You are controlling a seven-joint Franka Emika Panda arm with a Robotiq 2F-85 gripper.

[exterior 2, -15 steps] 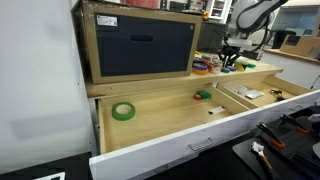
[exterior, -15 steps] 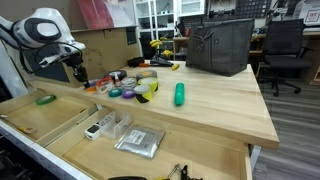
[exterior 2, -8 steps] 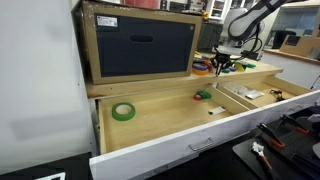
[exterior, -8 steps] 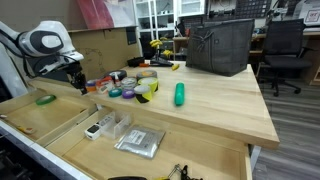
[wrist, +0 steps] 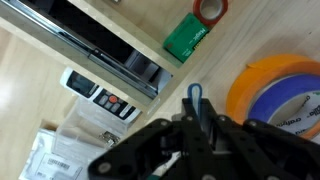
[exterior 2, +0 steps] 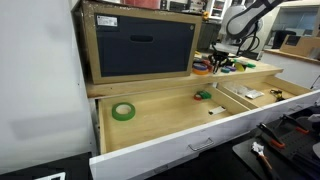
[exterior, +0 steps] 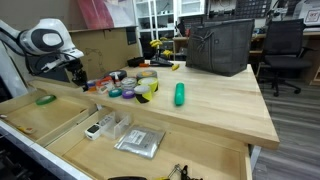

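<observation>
Orange tape roll (wrist: pixel 283 88), green box (wrist: pixel 185 38) lie near gripper (wrist: pixel 197 112).

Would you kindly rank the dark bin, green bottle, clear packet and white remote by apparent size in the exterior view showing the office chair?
1. dark bin, plainly largest.
2. clear packet.
3. green bottle and white remote look about alike; the remote lies nearer the camera, so I will not rank them.

A slim blue object (wrist: pixel 195 97) sits pinched between the fingers (wrist: pixel 212 122).
</observation>
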